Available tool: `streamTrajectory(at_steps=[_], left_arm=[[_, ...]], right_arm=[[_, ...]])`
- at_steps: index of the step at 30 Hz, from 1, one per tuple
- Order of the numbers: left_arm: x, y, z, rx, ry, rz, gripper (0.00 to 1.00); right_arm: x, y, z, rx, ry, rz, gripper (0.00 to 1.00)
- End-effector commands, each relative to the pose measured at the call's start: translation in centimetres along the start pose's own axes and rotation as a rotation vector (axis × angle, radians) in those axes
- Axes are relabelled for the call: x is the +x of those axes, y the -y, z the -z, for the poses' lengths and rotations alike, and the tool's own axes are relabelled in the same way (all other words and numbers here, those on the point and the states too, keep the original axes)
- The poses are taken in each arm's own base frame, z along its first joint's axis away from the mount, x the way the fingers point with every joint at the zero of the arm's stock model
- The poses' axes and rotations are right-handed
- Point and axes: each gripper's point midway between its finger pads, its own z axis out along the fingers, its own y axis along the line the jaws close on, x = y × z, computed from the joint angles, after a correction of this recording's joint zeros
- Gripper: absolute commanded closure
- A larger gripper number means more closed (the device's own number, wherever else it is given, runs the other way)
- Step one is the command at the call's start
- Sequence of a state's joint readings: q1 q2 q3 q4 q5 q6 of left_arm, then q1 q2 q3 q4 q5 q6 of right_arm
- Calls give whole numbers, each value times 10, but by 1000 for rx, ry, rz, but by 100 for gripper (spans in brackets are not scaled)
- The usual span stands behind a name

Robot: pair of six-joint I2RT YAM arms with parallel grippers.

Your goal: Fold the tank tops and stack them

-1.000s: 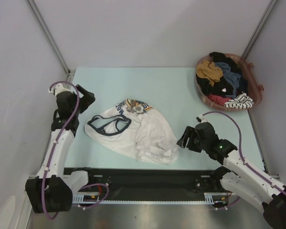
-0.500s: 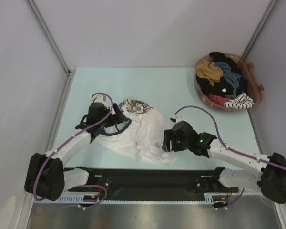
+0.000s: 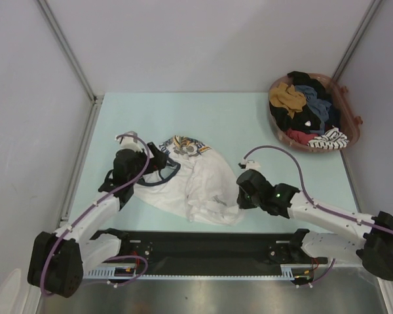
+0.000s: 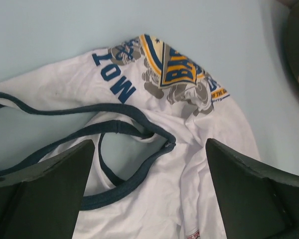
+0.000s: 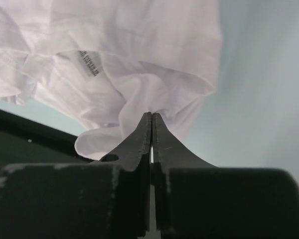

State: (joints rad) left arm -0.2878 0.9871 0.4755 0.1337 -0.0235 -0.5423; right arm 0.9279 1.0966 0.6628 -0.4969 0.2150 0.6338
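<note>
While the white tank top (image 3: 190,186) lies crumpled on the bench (image 3: 249,124), just left of centre in the overhead view, I read this as the spreading-out step that comes before any fold. My right jaws are closed tight at the garment's right edge, low in the frame. In the right wrist view their tips meet exactly where a fold of the white cloth (image 5: 114,50) bunches, but they are above the cloth and hold nothing. My left jaws stand wide open and hold nothing. They hang over the navy trim (image 4: 134,124) of the straps and neckline, with the printed graphic (image 4: 174,74) just beyond toward the top of that view. A grey-blue piece (image 3: 312,96) shows among the clothes in the basket (image 3: 344,98) at the upper right, well apart from both arms; it may be the second top, though I cannot tell from here. Next I would lower the left jaws onto a strap and close them. Then I would draw the two arms apart to pull the cloth flat, keeping the pinch from slipping.
</note>
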Motion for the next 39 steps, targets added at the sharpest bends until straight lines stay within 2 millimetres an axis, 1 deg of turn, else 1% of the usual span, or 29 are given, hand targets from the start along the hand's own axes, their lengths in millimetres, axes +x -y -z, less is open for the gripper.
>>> streamTrajectory(at_steps=[1, 4, 5, 6, 8, 9, 10, 11, 12, 13, 14, 15, 16, 17, 18, 19, 20, 21, 22, 23, 24, 26, 27, 28, 29, 31, 32, 35, 39], left_arm=[[-2, 13, -10, 58, -40, -45, 0], [7, 18, -16, 78, -87, -72, 0], [13, 14, -19, 59, -109, -79, 0], [17, 17, -20, 49, -132, -89, 0], [26, 13, -26, 17, -163, -124, 0], [29, 17, -26, 15, -182, -141, 0], [32, 18, -28, 13, -196, -158, 1], [39, 16, -31, 6, -225, -170, 2], [39, 22, -33, 16, -233, -185, 2], [42, 22, -36, 15, -247, -200, 3], [50, 20, -41, 4, -280, -212, 3], [52, 23, -43, 2, -304, -226, 4], [54, 23, -45, -3, -322, -239, 9], [66, 16, -48, -27, -371, -247, 12], [64, 19, -52, -24, -376, -251, 15], [67, 18, -54, -31, -390, -254, 19], [71, 10, -56, -69, -404, -259, 20], [71, 10, -58, -76, -405, -256, 21], [73, 10, -59, -75, -410, -254, 21], [74, 10, -60, -72, -412, -250, 22], [74, 11, -61, -70, -410, -245, 22], [73, 15, -65, -50, -397, -237, 22], [72, 16, -67, -48, -391, -235, 24], [75, 22, -67, -22, -408, -225, 27], [78, 21, -70, -25, -422, -222, 27], [75, 29, -76, -6, -423, -211, 32], [80, 29, -78, -4, -440, -209, 32], [81, 31, -83, -2, -449, -205, 38], [83, 32, -85, 3, -445, -201, 44]], right_arm=[[-23, 39, 23, 101, 148, -147, 100], [-27, 62, 37, 91, 217, -267, 100], [-30, 78, 40, 127, 238, -327, 100], [-31, 87, 43, 164, 266, -408, 100], [-28, 104, 49, 254, 291, -487, 100], [-28, 114, 52, 305, 314, -503, 97], [-28, 116, 50, 326, 311, -510, 89], [-31, 115, 50, 323, 315, -507, 74], [-31, 112, 49, 316, 304, -502, 48], [-33, 109, 48, 308, 303, -505, 19], [-35, 106, 47, 298, 296, -481, 17], [-40, 100, 49, 275, 304, -474, 17], [-43, 96, 50, 262, 313, -465, 19], [-47, 87, 52, 207, 314, -410, 25], [-50, 77, 52, 154, 320, -376, 30], [-60, 60, 52, 72, 348, -352, 39], [-62, 50, 52, 22, 346, -330, 42], [-58, 34, 49, -54, 307, -292, 46], [-66, 20, 49, -118, 319, -279, 47], [-62, 7, 48, -161, 288, -262, 46], [-60, 2, 38, -161, 252, -256, 45], [-55, -14, 31, -180, 209, -222, 42], [-52, -17, 27, -177, 191, -222, 38], [-48, -22, 16, -168, 162, -212, 37], [-46, -27, 11, -176, 149, -212, 36], [-44, -30, 0, -173, 135, -240, 34], [-38, -29, -8, -158, 114, -249, 34], [-40, -33, -18, -179, 135, -292, 35], [-51, -36, -28, -198, 180, -329, 40]])
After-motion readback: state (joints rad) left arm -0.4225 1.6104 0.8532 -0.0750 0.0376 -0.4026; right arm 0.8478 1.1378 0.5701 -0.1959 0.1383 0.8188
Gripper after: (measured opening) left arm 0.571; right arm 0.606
